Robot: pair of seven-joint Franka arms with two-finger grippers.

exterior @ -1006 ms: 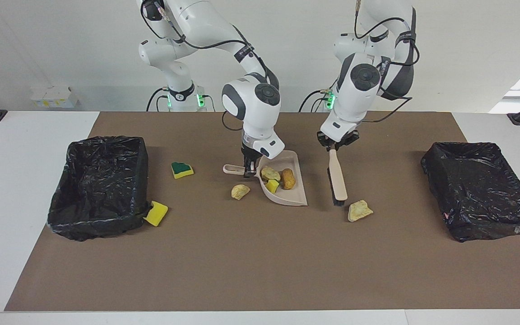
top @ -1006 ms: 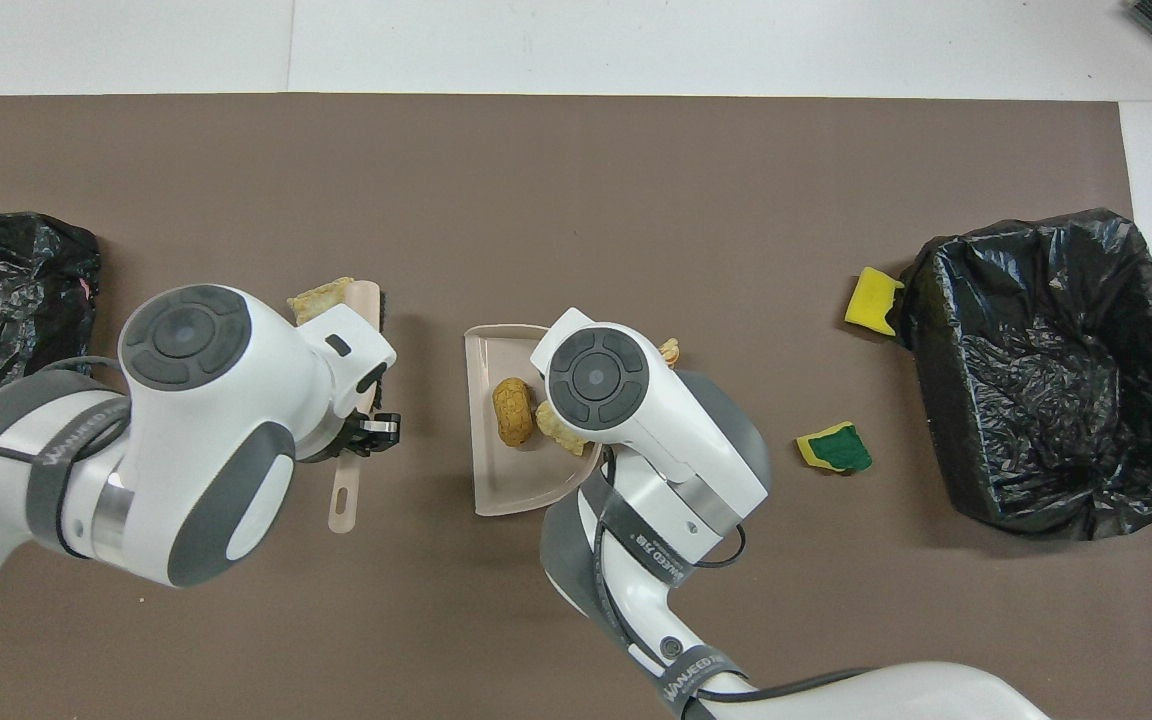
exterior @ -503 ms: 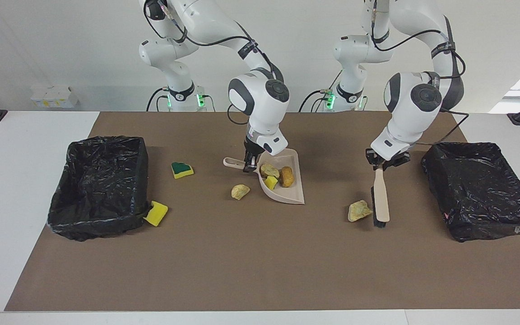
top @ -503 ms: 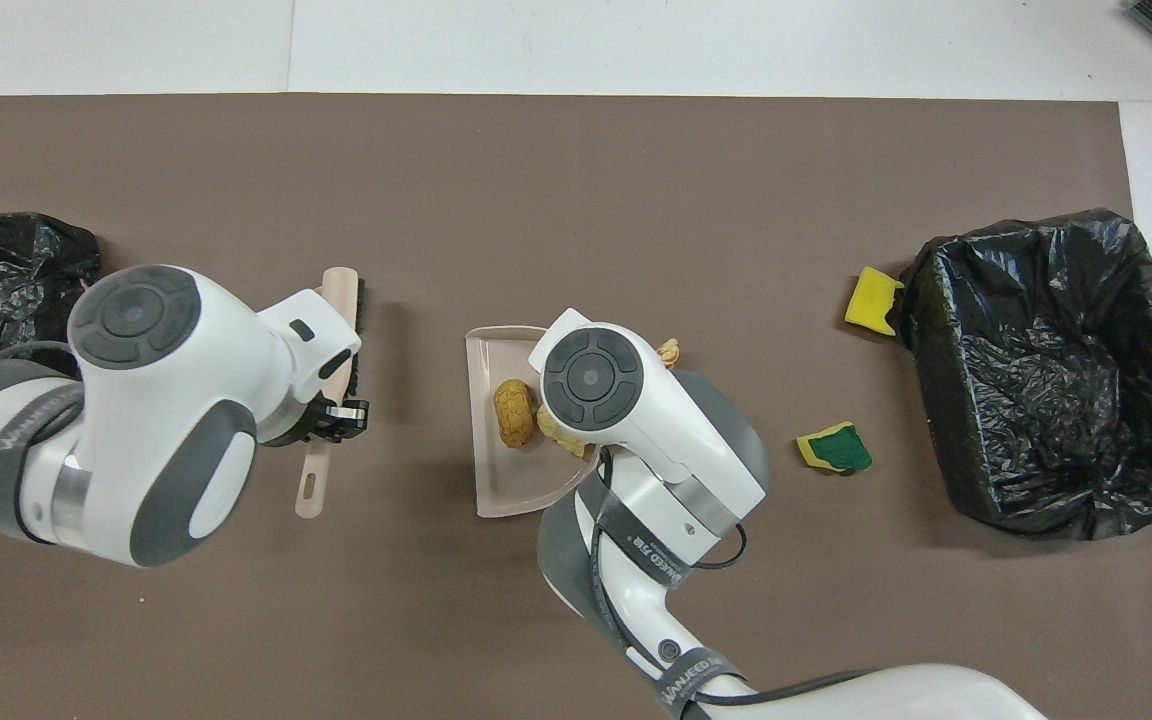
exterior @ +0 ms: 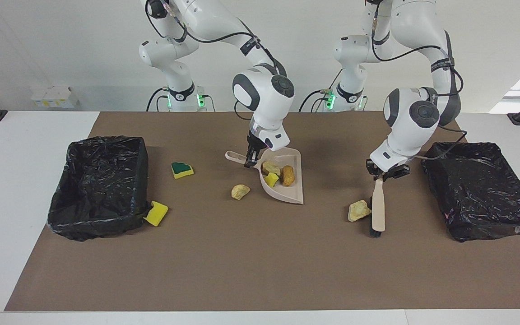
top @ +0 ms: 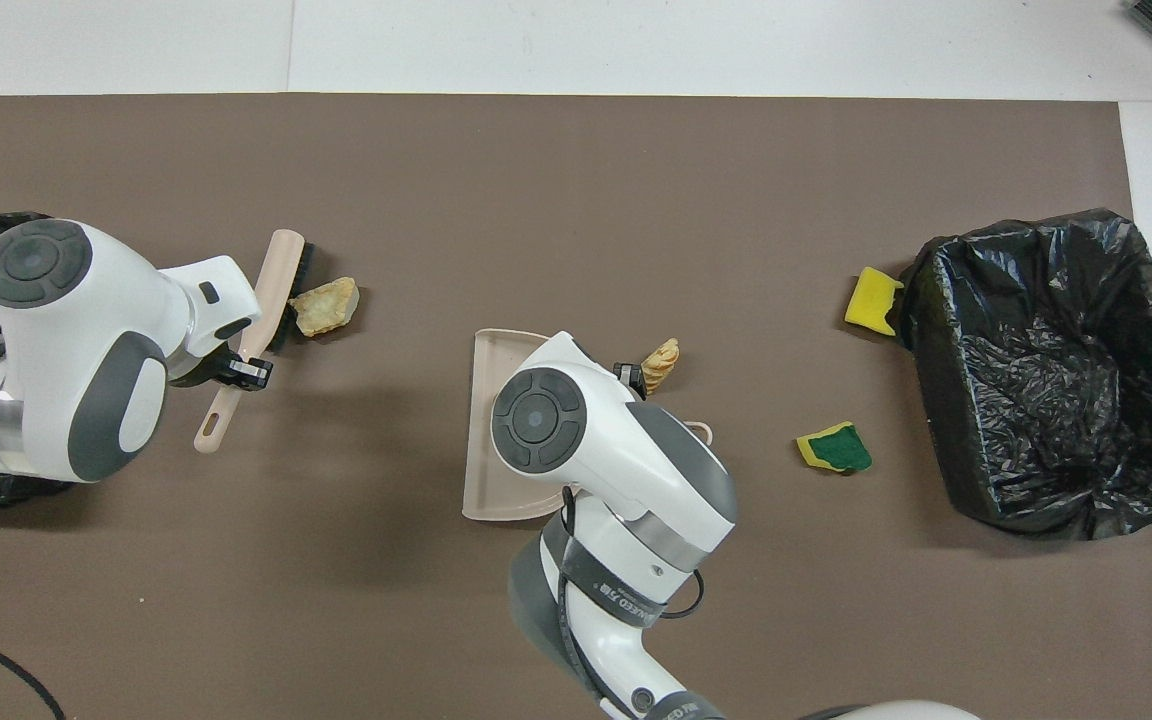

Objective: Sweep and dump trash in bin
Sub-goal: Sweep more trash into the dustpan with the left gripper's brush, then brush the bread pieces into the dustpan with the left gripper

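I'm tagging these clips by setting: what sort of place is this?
Likely a robotics lab bench, not a home: a brown mat on a white table, bare white walls, and staged trash between two bag-lined bins.

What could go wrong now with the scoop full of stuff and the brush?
The dustpan, held by its handle in the right gripper, carries three scraps back from its open lip; tipped forward, they might slide out. The brush in the left gripper sits beside a beige chunk, well away from the dustpan, so a hard sweep may fling it astray. The yellow sponge lies against the bin, awkward to sweep.
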